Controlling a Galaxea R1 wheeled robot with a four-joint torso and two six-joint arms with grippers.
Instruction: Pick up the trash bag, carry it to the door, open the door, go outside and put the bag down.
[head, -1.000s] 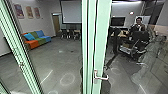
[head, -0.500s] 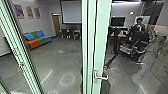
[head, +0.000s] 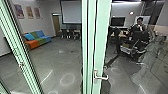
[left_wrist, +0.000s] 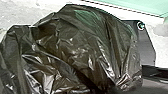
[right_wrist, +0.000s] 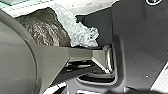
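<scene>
We had the glossy black plastic trash bag (left_wrist: 75, 50) at twelve o'clock, near the left pincer; couldn't tell either pincer's opening or hold.

Handle (head: 102, 78) on door frame (head: 101, 37); sofa (head: 38, 40) beyond, left; person (head: 139, 24) beyond, right.
</scene>
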